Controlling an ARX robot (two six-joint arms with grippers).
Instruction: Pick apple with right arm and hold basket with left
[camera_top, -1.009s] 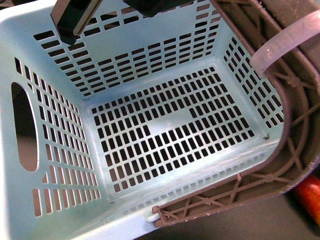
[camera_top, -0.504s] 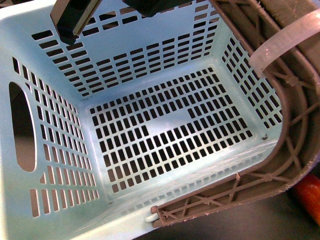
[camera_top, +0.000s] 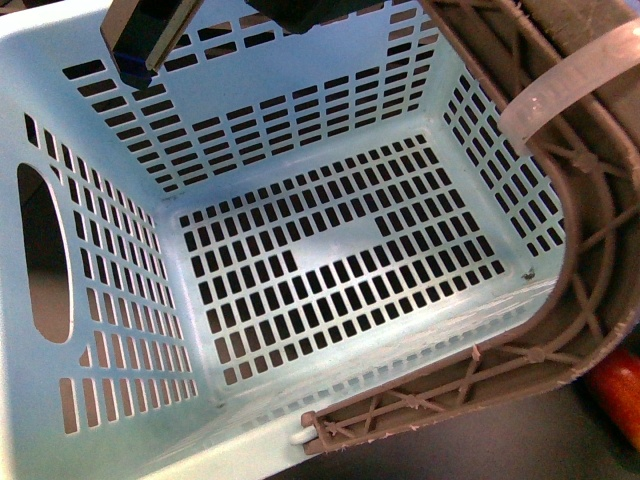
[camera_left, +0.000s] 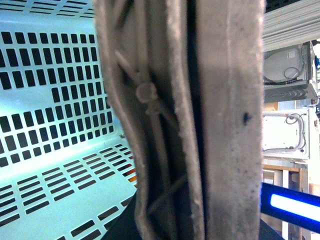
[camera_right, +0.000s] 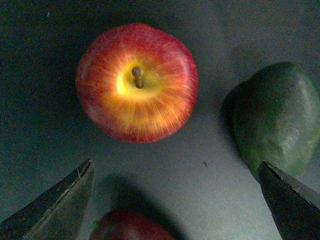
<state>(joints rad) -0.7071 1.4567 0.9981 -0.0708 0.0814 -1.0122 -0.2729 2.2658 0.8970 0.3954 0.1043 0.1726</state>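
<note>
**Right wrist view.** Right end effector (camera_right: 176, 161) above the dark surface (camera_right: 45, 60), its fingers (camera_right: 55, 205) spread wide and empty, just short of the apple (camera_right: 136, 82). The apple rests stem-up and untouched. A dark red fruit (camera_right: 127, 225) lies just beside the apple on the end effector's side. A green fruit (camera_right: 277, 117) lies near the apple on one flank, close by one finger.

**Likely faults.** A descending finger strikes either neighbour and nudges the apple, or an off-centre closure lets the round skin roll free.

**Farther off.** The basket (camera_top: 140, 450) is empty and appears tilted. Its handle (camera_left: 165, 125) fills the left wrist view, so whether the left end effector grips it cannot be told. A slack hold would let the basket swing.
</note>
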